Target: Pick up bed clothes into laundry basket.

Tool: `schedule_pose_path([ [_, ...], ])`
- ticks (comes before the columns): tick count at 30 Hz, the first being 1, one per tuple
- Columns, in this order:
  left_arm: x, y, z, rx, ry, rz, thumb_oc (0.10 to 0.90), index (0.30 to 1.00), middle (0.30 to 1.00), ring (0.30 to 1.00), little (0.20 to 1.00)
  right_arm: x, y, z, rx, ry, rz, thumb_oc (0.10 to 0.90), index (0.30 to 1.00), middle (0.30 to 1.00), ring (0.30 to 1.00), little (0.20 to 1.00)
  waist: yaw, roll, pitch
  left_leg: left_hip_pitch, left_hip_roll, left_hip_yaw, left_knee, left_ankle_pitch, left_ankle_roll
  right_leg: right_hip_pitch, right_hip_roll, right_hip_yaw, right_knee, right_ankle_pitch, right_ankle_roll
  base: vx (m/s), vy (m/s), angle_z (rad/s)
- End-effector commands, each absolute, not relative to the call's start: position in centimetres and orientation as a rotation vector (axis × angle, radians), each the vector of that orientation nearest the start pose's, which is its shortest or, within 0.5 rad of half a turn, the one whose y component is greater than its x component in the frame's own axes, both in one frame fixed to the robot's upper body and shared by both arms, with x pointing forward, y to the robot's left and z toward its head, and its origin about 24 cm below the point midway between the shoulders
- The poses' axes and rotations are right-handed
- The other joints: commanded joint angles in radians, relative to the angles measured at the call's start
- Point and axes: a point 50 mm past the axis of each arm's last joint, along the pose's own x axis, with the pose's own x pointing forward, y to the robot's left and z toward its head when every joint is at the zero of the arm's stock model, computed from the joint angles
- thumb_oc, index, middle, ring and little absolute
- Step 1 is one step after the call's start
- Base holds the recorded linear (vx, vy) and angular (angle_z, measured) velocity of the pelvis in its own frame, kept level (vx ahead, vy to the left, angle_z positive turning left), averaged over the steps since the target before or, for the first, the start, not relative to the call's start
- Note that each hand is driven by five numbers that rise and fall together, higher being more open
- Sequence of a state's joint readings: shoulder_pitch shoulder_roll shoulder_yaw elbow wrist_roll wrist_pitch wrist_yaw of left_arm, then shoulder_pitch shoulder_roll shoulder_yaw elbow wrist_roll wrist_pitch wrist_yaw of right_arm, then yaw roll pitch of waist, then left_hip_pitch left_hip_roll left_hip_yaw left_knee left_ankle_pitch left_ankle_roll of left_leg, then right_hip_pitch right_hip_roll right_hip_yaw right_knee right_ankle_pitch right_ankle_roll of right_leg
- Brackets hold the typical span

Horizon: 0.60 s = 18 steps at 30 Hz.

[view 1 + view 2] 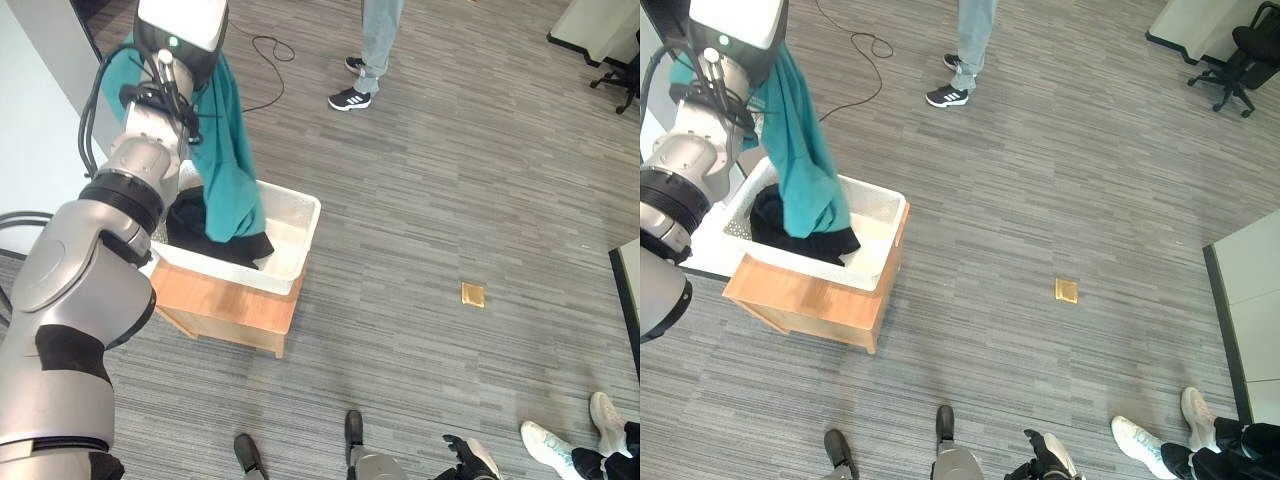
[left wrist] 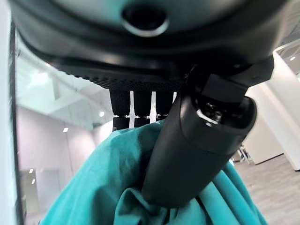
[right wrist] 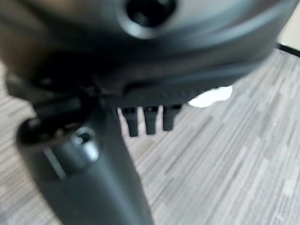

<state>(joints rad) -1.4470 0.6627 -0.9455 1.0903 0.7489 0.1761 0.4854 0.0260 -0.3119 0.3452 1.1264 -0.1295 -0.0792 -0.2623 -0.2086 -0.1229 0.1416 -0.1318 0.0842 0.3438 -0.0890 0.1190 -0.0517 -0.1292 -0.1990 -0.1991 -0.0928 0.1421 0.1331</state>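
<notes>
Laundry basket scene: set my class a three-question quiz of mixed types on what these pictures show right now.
1. True or false: the teal cloth lies wholly inside the white laundry basket.
2. What does the basket rest on?
A. the floor
B. a wooden stand
C. a chair
3. Fill in: the garment already lying in the basket is ____.

Key
1. False: the left hand pinches it above the basket, its lower end hanging into it.
2. B
3. black
The right hand holds nothing, low over the grey floor.

Teal garment (image 1: 228, 150) top hidden behind wrist housing at 11 o'clock. Laundry basket (image 1: 300, 245) left side hidden by arm.
</notes>
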Motion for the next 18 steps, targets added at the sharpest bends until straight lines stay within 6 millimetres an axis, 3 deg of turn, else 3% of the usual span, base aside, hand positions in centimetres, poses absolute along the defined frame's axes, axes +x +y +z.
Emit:
schedule_pose_path([
  [1,39.7,20.1,37.4,1.845,-0.620,0.836,0.400,0.300,0.300,0.300,0.300,12.7,-26.4,-13.6,-0.738,0.964,-0.097,0.800,0.900,0.900,0.900,0.900,0.007,0.017,0.053,0.048,0.034,0.007,0.002,-0.131,-0.043,0.021,-0.069,-0.004,0.009,-0.005,0.129,-0.07,0.006,0.11],
  [3,40.4,18.9,35.4,1.784,-0.621,0.778,0.400,0.300,0.300,0.300,0.300,14.3,-26.2,-13.1,-0.741,0.919,-0.116,0.800,0.900,0.900,0.900,0.900,0.009,0.020,0.096,0.022,0.032,-0.003,0.002,-0.126,-0.039,-0.003,-0.075,-0.008,0.014,-0.009,0.129,-0.12,0.017,0.15],
  [6,41.1,18.1,32.7,1.712,-0.587,0.710,0.400,0.300,0.300,0.300,0.300,14.9,-25.8,-12.8,-0.737,0.878,-0.120,0.800,0.900,0.900,0.900,0.900,0.007,0.018,0.135,-0.015,0.029,-0.003,0.002,-0.115,-0.034,-0.039,-0.080,-0.004,0.012,0.001,0.129,-0.10,0.015,0.12],
  [8,41.6,17.9,28.2,1.646,-0.517,0.623,0.400,0.300,0.300,0.300,0.300,14.3,-25.1,-13.2,-0.728,0.885,-0.102,0.800,0.900,0.900,0.900,0.900,0.012,0.018,0.147,-0.038,0.033,-0.002,0.002,-0.116,-0.035,-0.061,-0.082,-0.005,0.009,0.000,0.129,-0.02,-0.008,0.01],
  [9,41.6,17.9,28.1,1.646,-0.516,0.622,0.400,0.300,0.300,0.300,0.300,14.2,-25.1,-13.2,-0.730,0.887,-0.102,0.800,0.900,0.900,0.900,0.900,0.012,0.019,0.144,-0.039,0.033,-0.002,0.002,-0.116,-0.035,-0.063,-0.082,-0.005,0.009,0.000,0.129,0.00,0.000,0.00],
  [12,41.7,17.0,24.5,1.586,-0.488,0.528,0.400,0.300,0.300,0.300,0.300,13.5,-24.4,-13.7,-0.722,0.908,-0.077,0.800,0.900,0.900,0.900,0.900,0.019,0.020,0.154,-0.059,0.028,-0.008,0.002,-0.114,-0.038,-0.082,-0.090,-0.006,0.006,-0.005,0.129,-0.01,-0.002,-0.02],
  [13,41.6,16.7,23.6,1.574,-0.477,0.499,0.761,0.841,0.841,0.841,0.841,13.4,-24.4,-13.7,-0.720,0.913,-0.077,0.800,0.900,0.900,0.900,0.900,0.019,0.023,0.152,-0.063,0.027,-0.009,0.002,-0.115,-0.038,-0.085,-0.092,-0.007,0.006,-0.007,0.129,0.00,0.000,0.00],
  [14,41.6,16.4,22.4,1.554,-0.462,0.471,0.800,0.900,0.900,0.900,0.900,13.4,-24.1,-13.8,-0.712,0.912,-0.069,0.800,0.900,0.900,0.900,0.900,0.021,0.022,0.154,-0.068,0.024,-0.011,0.002,-0.111,-0.037,-0.092,-0.097,-0.009,0.006,-0.006,0.129,0.02,-0.023,0.04],
  [18,41.5,16.2,21.0,1.505,-0.436,0.435,0.800,0.900,0.900,0.900,0.900,13.6,-24.2,-13.7,-0.699,0.907,-0.080,0.800,0.900,0.900,0.900,0.900,0.025,0.029,0.150,-0.064,0.021,-0.022,0.002,-0.119,-0.040,-0.086,-0.098,-0.011,0.006,-0.021,0.129,0.02,-0.027,0.08],
])
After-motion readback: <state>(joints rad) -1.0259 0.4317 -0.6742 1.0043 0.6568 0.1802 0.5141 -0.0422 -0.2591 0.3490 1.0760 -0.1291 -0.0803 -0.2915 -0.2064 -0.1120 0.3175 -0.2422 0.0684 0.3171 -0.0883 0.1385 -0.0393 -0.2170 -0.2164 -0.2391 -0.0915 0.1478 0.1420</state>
